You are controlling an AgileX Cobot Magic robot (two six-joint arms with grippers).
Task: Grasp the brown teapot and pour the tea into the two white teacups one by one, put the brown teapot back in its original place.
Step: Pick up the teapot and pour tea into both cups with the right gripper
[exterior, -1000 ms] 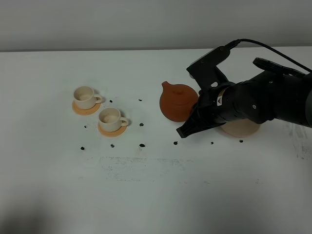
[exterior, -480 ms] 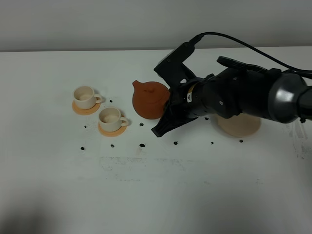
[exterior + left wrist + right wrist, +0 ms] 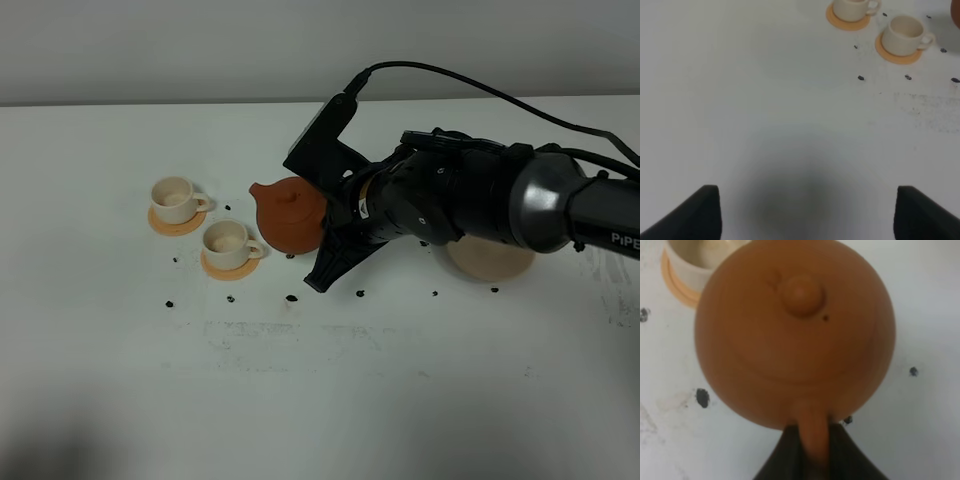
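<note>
The brown teapot (image 3: 287, 214) hangs above the table just right of the two white teacups, its spout pointing toward them. My right gripper (image 3: 332, 250) is shut on its loop handle, which runs down between the dark fingers (image 3: 785, 460) in the right wrist view, under the teapot (image 3: 795, 325). One teacup (image 3: 176, 198) sits far left and the other teacup (image 3: 228, 240) stands nearer the pot, each on an orange coaster. The cream saucer (image 3: 492, 264) lies bare, partly behind the right arm. My left gripper (image 3: 810, 215) is open over bare table, with both teacups (image 3: 904, 34) ahead of it.
Small black marks (image 3: 291, 297) dot the white table (image 3: 330, 400) around the cups and the pot. An orange coaster (image 3: 674, 282) with a cup on it shows just beyond the pot in the right wrist view. The right arm's cable (image 3: 470, 80) arcs over the back of the table.
My right arm has carried the teapot leftward, away from the saucer and up to the nearer teacup. The cups have not moved.
</note>
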